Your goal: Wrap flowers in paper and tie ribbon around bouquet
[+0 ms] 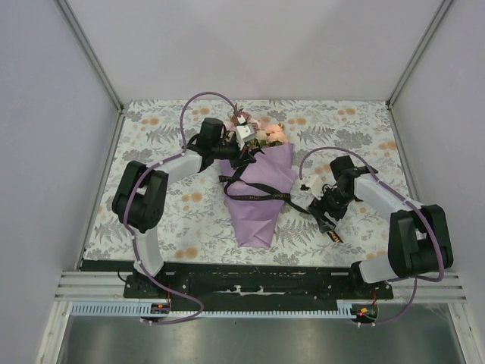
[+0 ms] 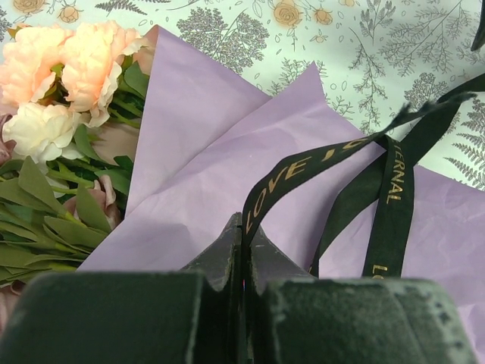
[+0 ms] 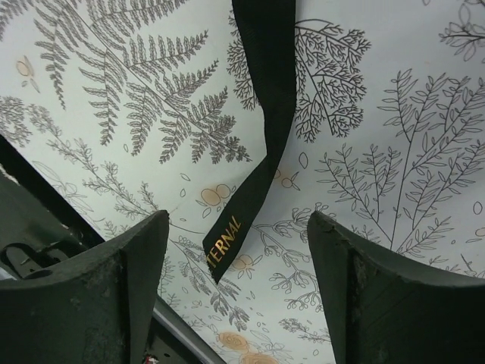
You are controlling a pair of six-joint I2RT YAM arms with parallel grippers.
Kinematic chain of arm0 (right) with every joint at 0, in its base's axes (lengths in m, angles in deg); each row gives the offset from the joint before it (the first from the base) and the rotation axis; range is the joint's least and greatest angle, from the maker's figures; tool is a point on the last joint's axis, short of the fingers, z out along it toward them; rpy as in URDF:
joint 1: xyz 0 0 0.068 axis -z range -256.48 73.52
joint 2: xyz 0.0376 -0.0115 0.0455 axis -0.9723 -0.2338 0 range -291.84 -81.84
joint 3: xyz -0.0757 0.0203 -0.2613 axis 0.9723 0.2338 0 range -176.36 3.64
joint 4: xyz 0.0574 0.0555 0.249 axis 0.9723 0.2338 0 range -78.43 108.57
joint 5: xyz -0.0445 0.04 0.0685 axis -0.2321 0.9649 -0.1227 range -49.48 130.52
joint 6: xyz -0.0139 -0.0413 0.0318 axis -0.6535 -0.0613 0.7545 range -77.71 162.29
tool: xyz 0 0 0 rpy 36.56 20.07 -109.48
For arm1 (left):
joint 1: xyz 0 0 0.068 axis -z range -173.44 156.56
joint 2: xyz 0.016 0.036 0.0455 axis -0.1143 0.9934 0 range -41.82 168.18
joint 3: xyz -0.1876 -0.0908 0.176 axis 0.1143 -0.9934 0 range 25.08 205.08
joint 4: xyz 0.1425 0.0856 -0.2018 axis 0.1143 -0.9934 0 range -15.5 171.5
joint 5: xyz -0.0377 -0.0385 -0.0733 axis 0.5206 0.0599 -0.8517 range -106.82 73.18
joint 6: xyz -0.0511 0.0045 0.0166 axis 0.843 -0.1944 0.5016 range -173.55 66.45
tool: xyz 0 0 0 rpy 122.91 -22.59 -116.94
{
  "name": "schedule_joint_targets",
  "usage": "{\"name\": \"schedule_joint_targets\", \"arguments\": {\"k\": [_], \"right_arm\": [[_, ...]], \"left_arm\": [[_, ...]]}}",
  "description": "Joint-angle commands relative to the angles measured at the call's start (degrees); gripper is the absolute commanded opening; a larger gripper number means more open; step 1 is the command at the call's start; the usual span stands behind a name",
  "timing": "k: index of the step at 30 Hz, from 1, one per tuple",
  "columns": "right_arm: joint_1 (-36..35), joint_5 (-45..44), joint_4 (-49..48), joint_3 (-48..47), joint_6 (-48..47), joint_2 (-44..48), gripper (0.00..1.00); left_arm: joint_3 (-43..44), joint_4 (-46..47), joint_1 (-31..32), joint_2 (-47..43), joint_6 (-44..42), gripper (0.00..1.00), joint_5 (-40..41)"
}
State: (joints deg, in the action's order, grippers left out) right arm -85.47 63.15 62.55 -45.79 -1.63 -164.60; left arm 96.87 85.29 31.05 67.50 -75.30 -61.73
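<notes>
left wrist: left claw (image 2: 242, 235) pinches the ribbon (image 2: 303, 163) above the lilac-wrapped bouquet (image 2: 197, 136), likely to hold the loop tight. right claw (image 3: 239, 227) stands spread over the ribbon's loose end, which lies on the worktop (image 3: 394, 152), not gripped.

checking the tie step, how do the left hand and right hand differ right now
The left hand is shut, pinching the ribbon; the right hand is open, with the ribbon's end loose between its fingers. The left hand is over the bouquet; the right hand is over bare tablecloth beside it. Both are at the same ribbon.
</notes>
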Motion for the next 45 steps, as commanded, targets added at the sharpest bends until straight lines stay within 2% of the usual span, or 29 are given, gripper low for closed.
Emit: {"name": "schedule_joint_targets", "arguments": {"k": [1,5,10,11,14,15,19,23,31,37,39,45], "right_arm": [[-3.39,-6.45,-5.71,1.0,1.81,-1.08,0.79],[-7.17,-9.7,-9.92,1.79,5.24,-4.5,0.73],[-8.41,-16.03,-13.45,0.39,9.64,-10.92,0.52],[-8.41,-16.82,-13.63,0.21,10.08,-11.71,0.47],[-8.41,-18.68,-14.16,0.04,11.57,-12.25,0.14],[-8.32,-18.68,-13.81,-0.14,12.36,-11.73,0.0],[-5.43,-17.27,-13.19,-1.8,16.31,-4.97,0.0],[2.03,-13.42,-12.75,-7.68,20.8,-0.56,0.0],[8.64,-16.39,-11.52,-14.99,20.46,-4.95,0.0],[16.63,-18.94,-10.29,-14.91,15.89,-5.92,0.0],[18.56,-19.38,-8.89,-14.82,14.13,-6.45,0.0],[26.21,-22.28,-8.53,-12.19,9.91,-9.95,0.0]], "left_arm": [[-0.07,3.06,0.38,-2.7,2.25,0.02,1.13],[-0.51,3.5,0.38,-2.79,2.25,0.02,2.28],[-1.12,4.03,0.47,-3.41,3.82,0.02,3.42],[-1.3,4.12,0.38,-3.58,4.26,0.02,3.77],[-2.18,4.2,0.47,-4.72,6.46,0.02,5.43],[-2.7,4.12,0.3,-5.34,7.16,0.02,6.05],[-6.65,5.17,-1.19,-10.08,12.33,0.02,8.6],[-9.29,5.17,-5.32,-14.04,17.97,0.02,10.89],[-10.27,2.02,-14.46,-15.63,25.27,0.02,19.23],[-10.96,-3.52,-20.7,-16.15,23.0,0.02,23.62],[-12.45,-3.53,-22.28,-17.2,19.15,0.02,27.48],[-14.05,-5.9,-30.63,-15.9,10.61,0.02,30.93]]}}
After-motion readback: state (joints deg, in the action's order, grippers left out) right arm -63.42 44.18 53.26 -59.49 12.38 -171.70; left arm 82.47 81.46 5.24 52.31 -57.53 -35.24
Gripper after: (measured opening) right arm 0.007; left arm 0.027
